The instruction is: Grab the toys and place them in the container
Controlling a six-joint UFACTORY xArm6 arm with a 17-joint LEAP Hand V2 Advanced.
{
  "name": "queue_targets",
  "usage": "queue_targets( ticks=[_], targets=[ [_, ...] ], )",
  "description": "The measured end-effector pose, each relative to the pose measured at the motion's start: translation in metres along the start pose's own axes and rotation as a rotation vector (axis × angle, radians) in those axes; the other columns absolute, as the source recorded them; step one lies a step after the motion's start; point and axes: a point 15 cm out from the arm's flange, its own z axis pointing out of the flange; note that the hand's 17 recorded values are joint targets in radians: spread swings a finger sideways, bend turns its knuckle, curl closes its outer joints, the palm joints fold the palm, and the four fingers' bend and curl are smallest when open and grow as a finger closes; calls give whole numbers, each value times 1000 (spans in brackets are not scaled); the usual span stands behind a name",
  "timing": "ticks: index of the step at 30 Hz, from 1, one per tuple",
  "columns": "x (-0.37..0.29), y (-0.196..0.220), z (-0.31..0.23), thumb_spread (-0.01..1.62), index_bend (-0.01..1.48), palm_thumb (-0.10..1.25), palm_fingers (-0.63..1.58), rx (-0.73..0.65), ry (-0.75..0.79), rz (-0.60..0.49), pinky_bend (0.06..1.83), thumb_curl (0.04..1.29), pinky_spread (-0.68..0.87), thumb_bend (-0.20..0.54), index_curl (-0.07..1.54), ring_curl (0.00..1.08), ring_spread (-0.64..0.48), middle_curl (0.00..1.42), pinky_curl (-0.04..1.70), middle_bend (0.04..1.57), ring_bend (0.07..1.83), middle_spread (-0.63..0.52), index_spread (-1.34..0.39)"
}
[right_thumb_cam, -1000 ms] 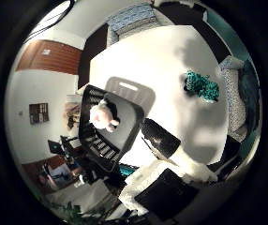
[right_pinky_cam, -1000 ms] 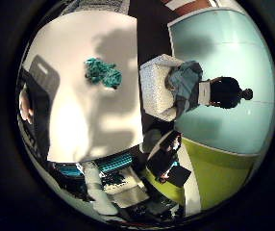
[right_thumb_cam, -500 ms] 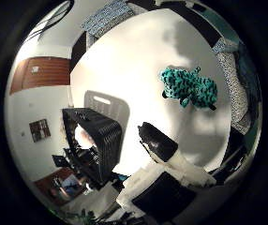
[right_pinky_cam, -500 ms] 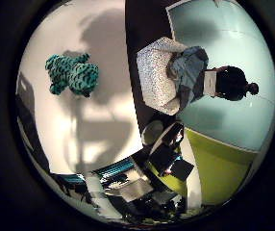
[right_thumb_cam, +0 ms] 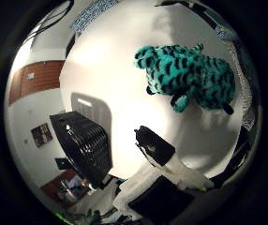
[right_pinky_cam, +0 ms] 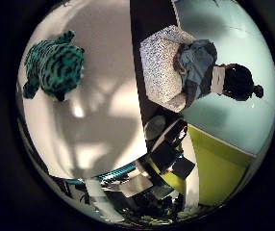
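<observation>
A lab-like room: white table (right_pinky_cam: 104, 125), teal partition wall (right_pinky_cam: 233, 62), upholstered seat (right_pinky_cam: 161, 67).

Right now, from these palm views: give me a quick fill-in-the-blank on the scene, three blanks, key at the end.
1. The teal plush toy has black ____ across its body.
2. The toy lies on the white ____, not in the container.
3. The black container stands near the table's ____, apart from the toy.

Missing words: stripes; table; edge

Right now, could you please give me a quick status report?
Hand over the table, holding nothing. Teal striped plush toy lies on the table, untouched. Black basket at the table's edge. Nothing between hand and toy.
</observation>
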Motion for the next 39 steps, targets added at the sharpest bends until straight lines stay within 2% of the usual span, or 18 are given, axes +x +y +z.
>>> queue_targets(
  ticks=[10, 12, 14, 16, 17, 18, 19, 20, 21, 22, 24, 26, 28, 31, 35, 39],
  targets=[
    [-3, -9, 41, 1148, 168, 536, 230, -35, -7, 3, 464, 321, 475, -20, 280, 231, 170, 344, 271, 222, 361, 9, -228],
    [-3, -10, 44, 1143, 162, 541, 321, -36, -7, 5, 429, 324, 467, -20, 281, 234, 127, 360, 256, 277, 402, -35, -224],
    [-3, -14, 43, 1138, 166, 557, 496, -24, -5, 3, 372, 328, 426, -18, 283, 248, 25, 411, 229, 423, 481, -111, -243],
    [-4, -16, 42, 1135, 177, 586, 713, -16, -3, -2, 351, 334, 255, -13, 296, 297, -134, 481, 206, 573, 645, -179, -291],
    [-4, -15, 41, 1129, 163, 610, 947, -16, -1, -2, 460, 339, 74, -11, 295, 333, -213, 519, 220, 640, 771, -217, -336],
    [-4, -15, 41, 1124, 185, 628, 961, -18, 1, -4, 514, 343, -31, -12, 315, 364, -253, 543, 239, 651, 815, -238, -360],
    [-3, -14, 40, 1120, 243, 659, 1161, -18, 4, -6, 645, 348, -170, -9, 354, 419, -285, 590, 288, 712, 919, -263, -402],
    [-2, -14, 37, 1119, 326, 686, 1233, -13, 6, -9, 751, 355, -218, -5, 401, 457, -294, 627, 334, 751, 976, -276, -424],
    [-2, -15, 32, 1116, 405, 709, 1238, -3, 7, -10, 846, 364, -251, -5, 447, 489, -300, 665, 378, 794, 1031, -292, -445],
    [-1, -15, 26, 1115, 550, 744, 1206, 8, 8, -9, 998, 376, -273, -8, 530, 540, -304, 729, 450, 861, 1119, -308, -463],
    [2, -14, 6, 1118, 777, 813, 1132, 41, 11, -5, 1173, 402, -265, -2, 670, 613, -304, 833, 552, 964, 1229, -325, -462],
    [7, -10, -18, 1125, 926, 891, 1071, 80, 17, 2, 1275, 431, -249, 6, 779, 672, -297, 918, 638, 1070, 1287, -325, -437],
    [9, -3, -51, 1145, 998, 966, 1048, 130, 21, 5, 1337, 461, -229, 25, 844, 715, -293, 966, 705, 1130, 1328, -314, -404],
    [8, 20, -92, 1154, 1059, 1006, 993, 188, 27, 14, 1383, 499, -199, 8, 915, 776, -287, 1017, 805, 1196, 1374, -294, -362],
    [-2, 70, -161, 1135, 1105, 1039, 947, 277, 41, 7, 1394, 545, -177, -10, 957, 827, -284, 1044, 911, 1252, 1398, -272, -329],
    [-31, 142, -224, 1122, 1125, 1034, 925, 333, 48, -36, 1374, 570, -157, -13, 975, 860, -280, 1051, 997, 1282, 1416, -256, -311]
  ],
)
